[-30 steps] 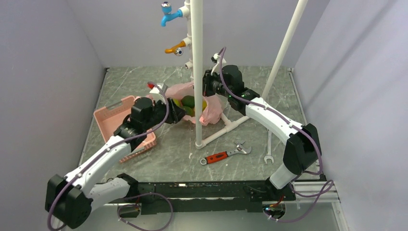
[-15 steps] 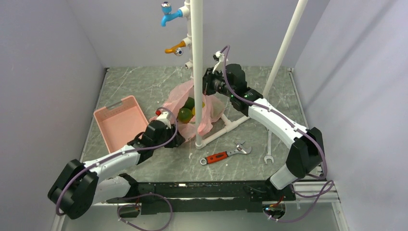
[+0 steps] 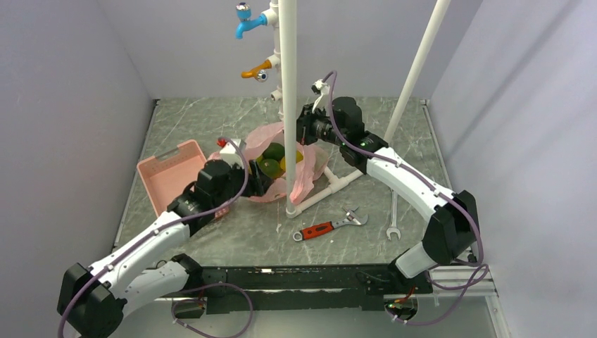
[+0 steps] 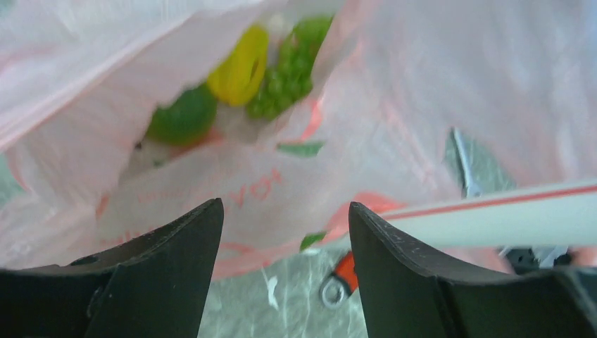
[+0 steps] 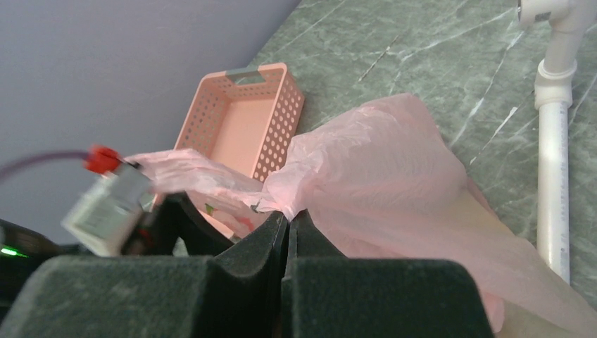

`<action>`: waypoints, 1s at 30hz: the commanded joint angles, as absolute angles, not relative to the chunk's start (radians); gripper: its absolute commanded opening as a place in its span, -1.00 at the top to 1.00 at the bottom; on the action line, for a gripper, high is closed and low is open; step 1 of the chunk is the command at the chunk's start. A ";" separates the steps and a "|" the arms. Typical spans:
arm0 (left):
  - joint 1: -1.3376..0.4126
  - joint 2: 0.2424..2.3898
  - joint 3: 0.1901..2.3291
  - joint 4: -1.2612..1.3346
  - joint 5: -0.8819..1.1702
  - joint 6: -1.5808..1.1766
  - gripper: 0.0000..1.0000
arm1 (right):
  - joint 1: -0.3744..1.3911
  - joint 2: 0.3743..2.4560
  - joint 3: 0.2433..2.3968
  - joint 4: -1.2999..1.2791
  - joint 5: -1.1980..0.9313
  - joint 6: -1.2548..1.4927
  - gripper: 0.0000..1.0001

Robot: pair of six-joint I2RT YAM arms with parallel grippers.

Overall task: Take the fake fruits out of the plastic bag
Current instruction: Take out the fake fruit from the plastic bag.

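the right gripper (image 5: 287, 224) is closed on a fold of the thin, translucent pink plastic bag (image 5: 394, 162), holding its mouth up. the left gripper (image 4: 285, 218) stands open and empty at that mouth. the small smooth green and yellow plastic fruits (image 4: 239, 67) lie inside. best to enter low, jaws wide, and close on the round green fruit (image 4: 184, 116) alone, catching no film.

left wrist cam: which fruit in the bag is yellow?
The middle fruit, between the smooth dark green fruit at left and the bumpy green fruit at right.
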State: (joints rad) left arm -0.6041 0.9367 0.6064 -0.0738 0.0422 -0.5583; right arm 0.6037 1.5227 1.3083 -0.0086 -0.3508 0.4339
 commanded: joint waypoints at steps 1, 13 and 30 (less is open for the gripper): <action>-0.607 1.006 0.761 -0.151 -0.037 -0.457 -0.40 | 0.604 1.462 1.291 0.021 -0.383 0.424 1.00; -0.673 1.386 0.946 -0.077 -0.258 -0.498 -0.23 | 0.610 1.457 1.268 0.029 -0.399 0.419 1.00; -0.677 1.679 1.069 -0.134 -0.447 -0.533 -0.31 | 0.610 1.367 1.079 0.066 -0.447 0.409 1.00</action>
State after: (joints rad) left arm -0.6758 1.6512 1.0328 -0.1318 -0.3981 -0.5144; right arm 0.6060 1.4132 1.1114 0.0093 -0.4213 0.4259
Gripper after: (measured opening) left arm 0.629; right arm 0.009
